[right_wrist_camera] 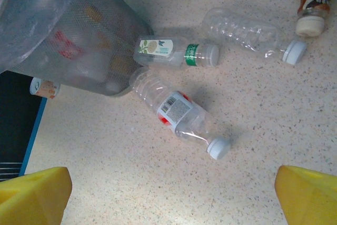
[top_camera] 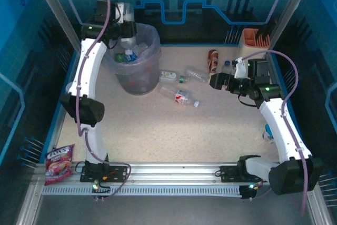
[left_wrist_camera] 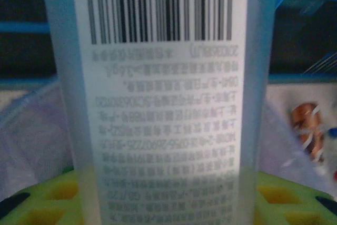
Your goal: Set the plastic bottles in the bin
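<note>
Upper left, the left gripper (top_camera: 126, 29), clamped on a bottle (left_wrist_camera: 163, 104), should release squarely over the bin (top_camera: 156, 39); the right gripper (top_camera: 218, 81) gapes empty.

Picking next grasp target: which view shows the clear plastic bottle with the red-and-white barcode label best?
Right wrist: the clear plastic bottle with the red-and-white barcode label lies whole there, barcode and white cap sharp. Top external gives it small, beside the round grey bin.
</note>
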Robot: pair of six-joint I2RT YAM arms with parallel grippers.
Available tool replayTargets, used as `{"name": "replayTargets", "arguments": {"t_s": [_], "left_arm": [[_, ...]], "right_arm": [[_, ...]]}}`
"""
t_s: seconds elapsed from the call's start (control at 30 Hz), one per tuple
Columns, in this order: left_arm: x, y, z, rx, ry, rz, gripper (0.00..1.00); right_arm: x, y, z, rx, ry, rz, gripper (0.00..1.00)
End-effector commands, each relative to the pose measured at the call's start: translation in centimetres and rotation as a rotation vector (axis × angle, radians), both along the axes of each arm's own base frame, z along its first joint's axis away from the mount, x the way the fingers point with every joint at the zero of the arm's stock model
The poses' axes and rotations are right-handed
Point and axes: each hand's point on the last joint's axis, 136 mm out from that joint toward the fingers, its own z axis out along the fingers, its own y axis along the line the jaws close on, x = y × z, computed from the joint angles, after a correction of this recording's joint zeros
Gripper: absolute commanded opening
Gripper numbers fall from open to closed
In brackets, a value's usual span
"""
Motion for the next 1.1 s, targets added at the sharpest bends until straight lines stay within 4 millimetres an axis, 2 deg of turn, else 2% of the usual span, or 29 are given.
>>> {"name": "replayTargets", "arguments": {"t_s": [0.0,0.27,0.37,0.47,0.57,0.7,0.77,0.87,0.9,1.07], "left_arm": [[-0.7,0.9,-1.2,0.084,0.057,-0.042,0.1],[-1.7,0.1,-7.2,0.12,0.238,-0.146,0.13],[-2.3,0.0,-8.8,0.114,0.302,-0.155,0.19],[-3.0,0.3,-9.4,0.126,0.336,-0.151,0.32],[-3.3,0.3,-8.8,0.126,0.326,-0.153,0.58],[-3.5,0.4,-7.0,0.126,0.285,-0.145,0.71],[-3.7,0.3,-6.4,0.122,0.274,-0.147,0.83],[-4.1,0.6,-5.4,0.131,0.258,-0.14,0.96],[-4.2,0.7,-5.1,0.14,0.252,-0.135,0.99],[-4.6,1.0,-2.9,0.146,0.196,-0.12,0.99]], "right_arm": [[-0.8,-0.9,-1.2,-0.037,0.03,-0.009,1.0],[-0.8,-0.8,-1.7,-0.022,0.047,-0.014,1.0],[-0.8,-1.1,-1.7,-0.029,0.044,-0.029,1.0],[-0.7,-2.2,-2.2,-0.083,0.046,-0.079,1.0],[-0.5,-2.8,-2.6,-0.101,0.047,-0.111,1.0],[-0.2,-3.0,-3.2,-0.113,0.057,-0.12,1.0],[0.1,-3.2,-3.6,-0.13,0.065,-0.129,1.0],[0.6,-3.7,-3.9,-0.153,0.065,-0.147,1.0],[0.8,-3.9,-4.1,-0.169,0.067,-0.161,1.0],[2.7,-5.7,-5.0,-0.245,0.075,-0.257,1.0]]}}
